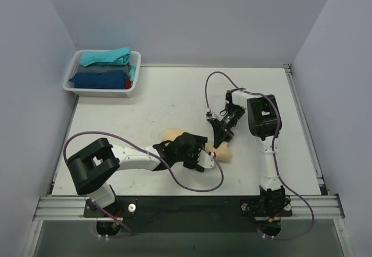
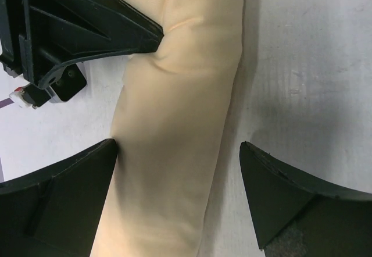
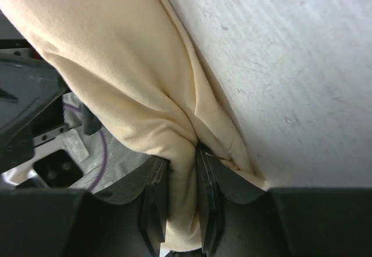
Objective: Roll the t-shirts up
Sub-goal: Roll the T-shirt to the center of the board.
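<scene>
The rolled beige t-shirt (image 1: 225,152) is lying on the table (image 1: 145,111), well apart from the white basket (image 1: 137,77), toward the arm bases. The left gripper (image 2: 177,146) is standing fully open, straddling the roll. The right gripper (image 3: 180,210) is pinching the roll's end farther from the basket. In the basket, other t-shirts (image 1: 104,65) are sitting stacked.
</scene>
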`<state>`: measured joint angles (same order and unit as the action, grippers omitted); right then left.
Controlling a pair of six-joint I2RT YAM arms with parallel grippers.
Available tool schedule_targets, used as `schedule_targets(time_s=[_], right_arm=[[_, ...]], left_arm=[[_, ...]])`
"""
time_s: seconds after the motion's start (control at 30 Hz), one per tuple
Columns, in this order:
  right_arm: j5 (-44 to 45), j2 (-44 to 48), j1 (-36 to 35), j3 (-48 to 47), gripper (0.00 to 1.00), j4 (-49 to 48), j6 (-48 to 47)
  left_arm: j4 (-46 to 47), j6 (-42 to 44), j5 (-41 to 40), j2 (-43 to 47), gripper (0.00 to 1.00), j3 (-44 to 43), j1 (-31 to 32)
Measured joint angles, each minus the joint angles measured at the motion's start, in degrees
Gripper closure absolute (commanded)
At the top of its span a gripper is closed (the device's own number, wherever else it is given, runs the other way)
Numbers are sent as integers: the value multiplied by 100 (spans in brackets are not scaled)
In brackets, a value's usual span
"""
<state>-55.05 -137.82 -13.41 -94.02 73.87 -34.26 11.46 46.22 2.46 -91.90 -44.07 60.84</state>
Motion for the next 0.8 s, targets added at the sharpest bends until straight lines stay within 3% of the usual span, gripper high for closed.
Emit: schedule_targets(time_s=[0.33, 0.67, 0.73, 0.8], right_arm=[[-101, -354, 63, -409, 85, 472, -269], [-269, -562, 111, -682, 86, 562, -481], [-304, -595, 136, -717, 80, 562, -490], [-361, -634, 140, -763, 59, 562, -522]], left_arm=[[855, 433, -275, -723, 5, -76, -2], [903, 649, -282, -1093, 20, -396, -61], [868, 680, -238, -1204, 26, -527, -96], [699, 680, -179, -1305, 30, -695, -146]])
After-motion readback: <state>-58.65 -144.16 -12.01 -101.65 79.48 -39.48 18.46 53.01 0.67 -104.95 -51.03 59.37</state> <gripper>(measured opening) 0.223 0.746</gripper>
